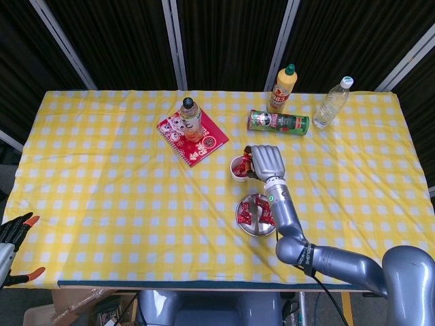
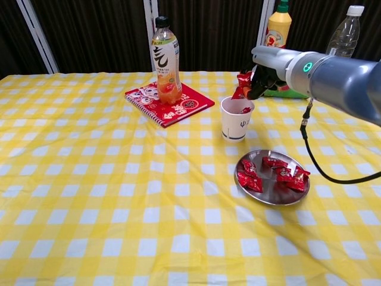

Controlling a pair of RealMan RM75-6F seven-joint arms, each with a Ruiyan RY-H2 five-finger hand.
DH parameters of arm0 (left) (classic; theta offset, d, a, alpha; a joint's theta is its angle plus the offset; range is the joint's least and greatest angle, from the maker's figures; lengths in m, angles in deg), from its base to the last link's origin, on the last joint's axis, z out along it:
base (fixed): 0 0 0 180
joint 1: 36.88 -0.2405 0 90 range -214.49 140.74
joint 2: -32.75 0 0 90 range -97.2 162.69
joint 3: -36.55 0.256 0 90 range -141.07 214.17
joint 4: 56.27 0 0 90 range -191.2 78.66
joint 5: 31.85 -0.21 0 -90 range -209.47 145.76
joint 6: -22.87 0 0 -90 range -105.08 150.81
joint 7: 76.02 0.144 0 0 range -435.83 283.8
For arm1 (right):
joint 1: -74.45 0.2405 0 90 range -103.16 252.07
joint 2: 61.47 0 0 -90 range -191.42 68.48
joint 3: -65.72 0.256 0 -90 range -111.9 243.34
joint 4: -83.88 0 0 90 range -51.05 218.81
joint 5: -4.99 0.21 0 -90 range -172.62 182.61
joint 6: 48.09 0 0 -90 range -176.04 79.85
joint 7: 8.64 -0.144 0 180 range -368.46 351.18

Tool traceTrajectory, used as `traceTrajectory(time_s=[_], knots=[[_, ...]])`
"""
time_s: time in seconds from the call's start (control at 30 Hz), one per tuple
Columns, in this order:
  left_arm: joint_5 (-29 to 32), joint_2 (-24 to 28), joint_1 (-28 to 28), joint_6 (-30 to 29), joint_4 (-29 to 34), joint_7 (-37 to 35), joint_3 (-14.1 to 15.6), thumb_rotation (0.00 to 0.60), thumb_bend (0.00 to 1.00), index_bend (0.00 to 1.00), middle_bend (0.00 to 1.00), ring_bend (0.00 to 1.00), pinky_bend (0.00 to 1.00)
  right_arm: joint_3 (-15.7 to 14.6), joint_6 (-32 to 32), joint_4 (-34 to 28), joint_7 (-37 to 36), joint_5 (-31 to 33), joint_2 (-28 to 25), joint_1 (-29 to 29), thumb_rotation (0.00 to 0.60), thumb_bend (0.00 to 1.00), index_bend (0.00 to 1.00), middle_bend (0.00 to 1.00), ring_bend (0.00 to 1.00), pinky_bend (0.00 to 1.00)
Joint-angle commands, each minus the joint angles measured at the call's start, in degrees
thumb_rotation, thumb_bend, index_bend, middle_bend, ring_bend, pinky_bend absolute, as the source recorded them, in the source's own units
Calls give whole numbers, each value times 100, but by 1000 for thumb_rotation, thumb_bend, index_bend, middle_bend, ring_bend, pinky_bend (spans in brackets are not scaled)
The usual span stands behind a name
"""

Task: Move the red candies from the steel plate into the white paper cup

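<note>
Right hand [image 2: 257,80] pinches a red candy [image 2: 243,80] above the paper cup [image 2: 236,118] rim (left hand [image 1: 13,231] idle, fingers apart). Risk: off-centre release drops it onto the tablecloth [image 2: 107,196]; more candies wait on the plate [image 2: 274,195].

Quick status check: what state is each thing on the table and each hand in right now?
White paper cup: upright, red candy inside.
Round steel plate: several red candies on it.
Right hand: above the cup, pinching a red wrapped candy.
Left hand: off the table, holding nothing.
Orange drink bottle: upright on red notebook.
Green can: lying down.
</note>
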Motion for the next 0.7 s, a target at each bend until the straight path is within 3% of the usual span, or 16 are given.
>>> traceTrajectory(time_s=[0.03,0.2,0.3,0.5,0.7], knots=[[0,20,12,24,40,-6,5,600,71,0,0,0,0,-58,-125,227,-110,8,138,59,600,641,558,789,831,1000],[14,48,21,55,63,-42,10,600,72,0,0,0,0,-148,-196,454,-184,-24,232,56,600,641,546,789,831,1000],[1,50,18,50,39,-75,17,600,71,0,0,0,0,-181,-211,477,-200,-38,227,44,600,619,483,789,831,1000],[-33,38,7,19,-17,-121,24,600,71,0,0,0,0,-206,-102,262,-236,-185,133,4,600,487,329,789,831,1000],[-51,30,-2,-9,-25,-125,23,600,71,0,0,0,0,-226,83,-45,-176,-245,8,-41,600,473,304,789,831,1000]])
